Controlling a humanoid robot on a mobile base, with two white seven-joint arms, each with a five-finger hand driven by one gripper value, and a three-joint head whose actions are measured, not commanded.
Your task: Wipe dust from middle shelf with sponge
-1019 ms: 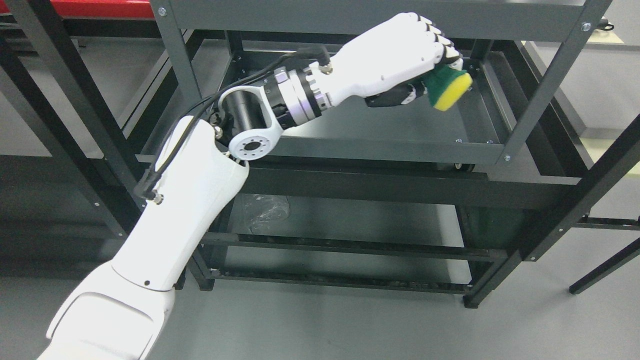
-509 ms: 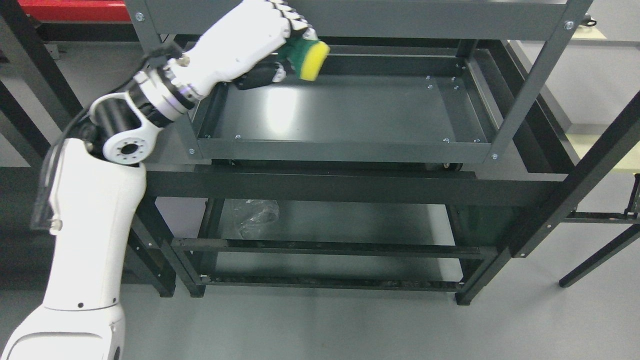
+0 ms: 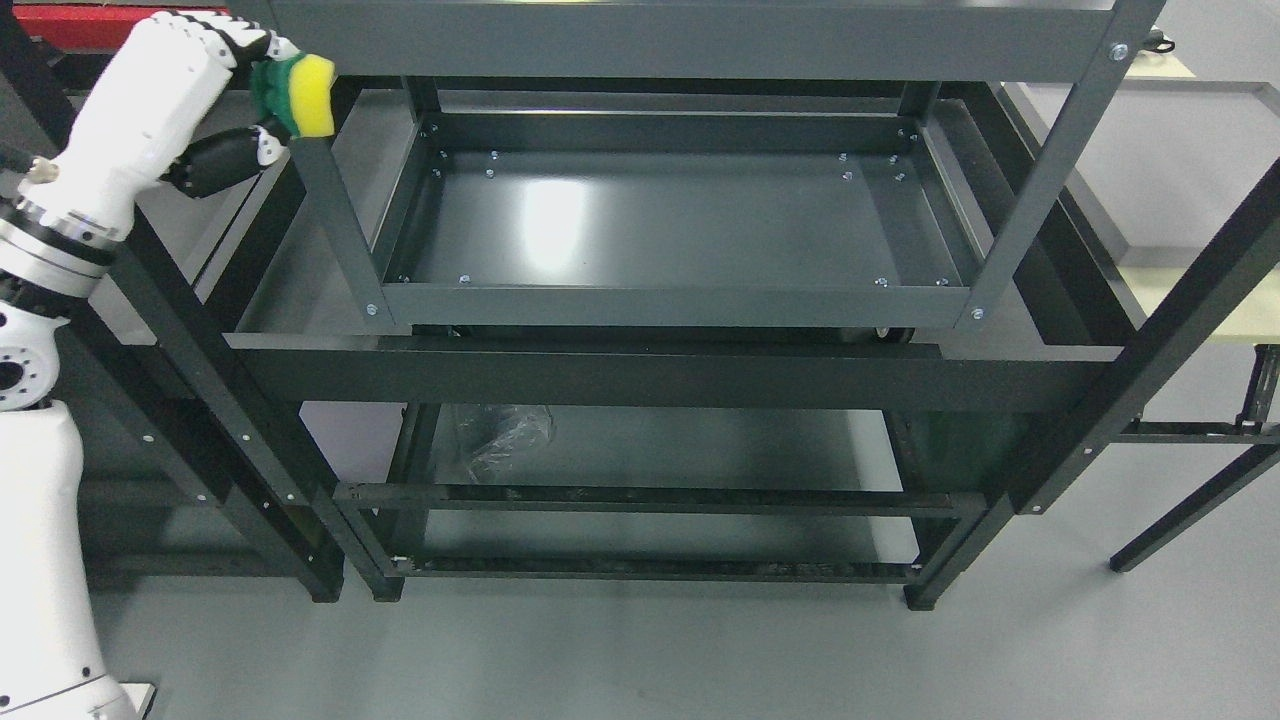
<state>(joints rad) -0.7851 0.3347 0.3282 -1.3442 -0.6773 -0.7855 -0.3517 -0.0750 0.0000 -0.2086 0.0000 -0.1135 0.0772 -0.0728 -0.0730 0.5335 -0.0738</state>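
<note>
My left hand (image 3: pixel 240 95) is at the upper left of the head view, its white fingers curled around a yellow and green sponge (image 3: pixel 305 92). The sponge is outside the rack, in front of the upper part of the front left post (image 3: pixel 335 215), with its yellow face turned right. The middle shelf (image 3: pixel 660 215) is a dark grey metal tray with raised rims, bare and glossy, to the right of the hand. My left forearm runs down the left edge of the picture. The right arm is not in view.
A top shelf (image 3: pixel 690 35) overhangs the middle one. Below lies a lower shelf (image 3: pixel 700 440) with a crumpled clear plastic bag (image 3: pixel 495 435). Black frame legs (image 3: pixel 190 370) stand at left and right. A red object (image 3: pixel 75 22) sits far left behind.
My left hand has swept with the sponge from the shelf's far right, across it, and out to the front left post. The camera view has also shifted a little.
</note>
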